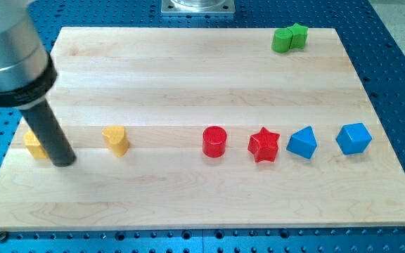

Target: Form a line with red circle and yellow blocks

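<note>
Lab bench setup: blue perforated breadboard-style base [392, 42] with a grid of mounting holes, bare wooden board [188, 77] on top, metal arm mount [197, 6] at view's top.

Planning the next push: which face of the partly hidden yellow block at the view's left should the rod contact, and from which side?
Its left face, pushing rightward: the yellow block lies left of the yellow heart-shaped block and red cylinder. My tip sits at its right edge, so probably circle round first.

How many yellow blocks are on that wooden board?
2. One yellow block sits at the view's left edge, partly hidden behind my tip. The other yellow block lies just to the right of it, left of the red circle.
</note>
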You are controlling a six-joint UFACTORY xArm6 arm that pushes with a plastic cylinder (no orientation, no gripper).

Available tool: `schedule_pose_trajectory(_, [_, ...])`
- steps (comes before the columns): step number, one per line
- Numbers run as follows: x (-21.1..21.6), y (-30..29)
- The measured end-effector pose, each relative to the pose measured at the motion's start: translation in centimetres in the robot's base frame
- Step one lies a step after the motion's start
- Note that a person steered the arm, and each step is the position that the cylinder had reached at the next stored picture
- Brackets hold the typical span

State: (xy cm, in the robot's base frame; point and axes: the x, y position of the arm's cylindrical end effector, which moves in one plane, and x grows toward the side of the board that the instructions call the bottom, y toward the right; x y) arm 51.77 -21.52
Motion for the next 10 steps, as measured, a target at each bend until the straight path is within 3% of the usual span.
schedule_pose_trajectory(2, [-2.3, 5.7])
schedule_pose_trajectory(5, [-1.0, 5.6])
schedule_pose_trajectory(7, [-1.0, 14.8])
schedule_pose_trajectory(8, [0.0, 12.2])
schedule_pose_trajectory(9, [4.3, 4.0])
schedule_pose_trajectory(10, [4.8, -4.4])
